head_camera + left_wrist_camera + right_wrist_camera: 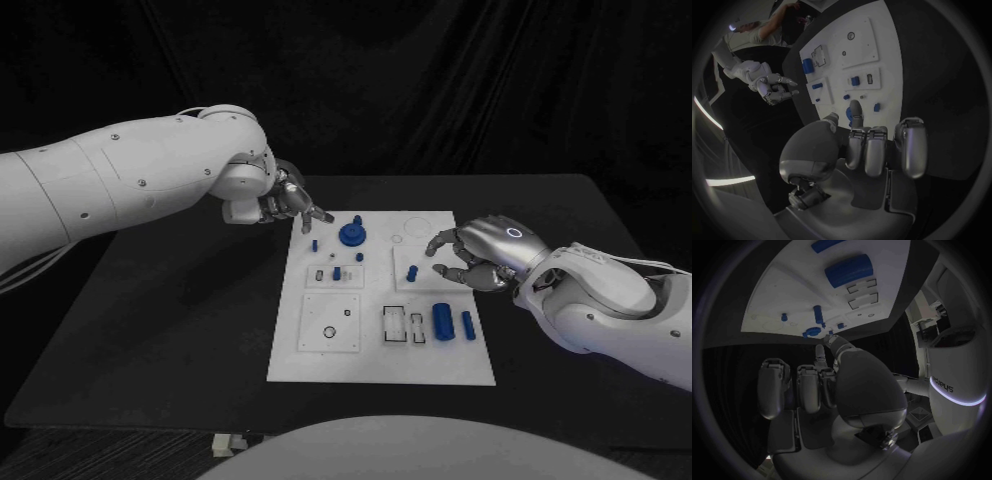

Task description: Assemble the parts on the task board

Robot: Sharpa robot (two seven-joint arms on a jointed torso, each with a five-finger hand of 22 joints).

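- Two hands sit over the far half of a black tabletop (173, 330), one at each side of the board (378, 365).
- Left hand (289, 203) hovers at the board's far left corner, about 11 o'clock from the board's centre. One finger points out toward the board, the others are curled in, and it holds nothing.
- From the left wrist, that pointing fingertip (854, 107) lies just over the board's edge, near a small blue part (877, 107).
- Board: a white plate lying lengthwise in the middle of the tabletop, with raised square panels and outlined slots.
- Round blue knob (352, 235) stands at the board's far end, at 12 o'clock from its centre, just beside the left hand.
- Small blue pegs stand near the centre: one (338, 272) on the left panel, one (411, 272) on the right panel.
- Large blue cylinder (443, 322) and a thinner blue bar (469, 325) lie side by side at about 4 o'clock.
- Right hand (476, 255) hovers at the board's right edge, about 2 o'clock. Its fingers are loosely curled and apart, with nothing in them.
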